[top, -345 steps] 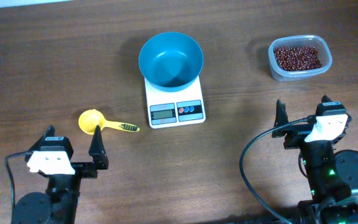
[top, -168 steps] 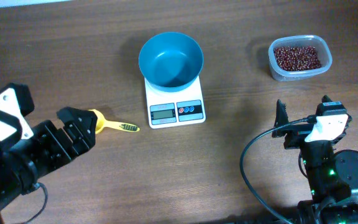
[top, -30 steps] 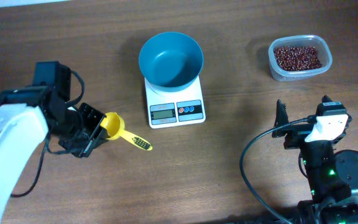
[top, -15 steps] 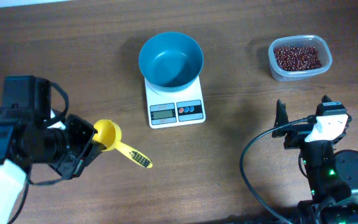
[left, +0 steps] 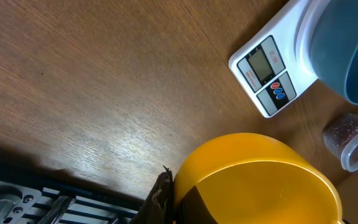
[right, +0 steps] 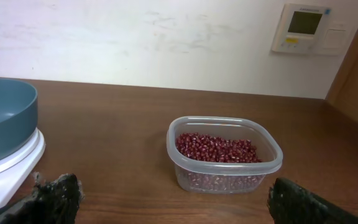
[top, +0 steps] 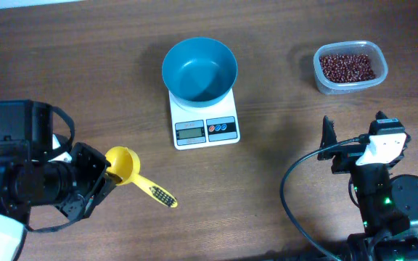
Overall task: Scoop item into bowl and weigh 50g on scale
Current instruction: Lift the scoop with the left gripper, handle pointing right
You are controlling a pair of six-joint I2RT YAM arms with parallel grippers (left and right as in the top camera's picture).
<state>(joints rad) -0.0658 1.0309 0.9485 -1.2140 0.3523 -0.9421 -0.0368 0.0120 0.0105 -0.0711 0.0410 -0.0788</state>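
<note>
L jaws tight on round yellow plastic scoop point(top: 124, 164); R jaws wide apart.

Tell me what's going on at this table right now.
The left hand is shut on the cup of a yellow scoop at the left side of the table, and the scoop looks empty. The teal bowl sits on the white scale with nothing in it. The beans are all in the clear tub at the far right. The right hand is open near that tub, holding nothing.
</note>
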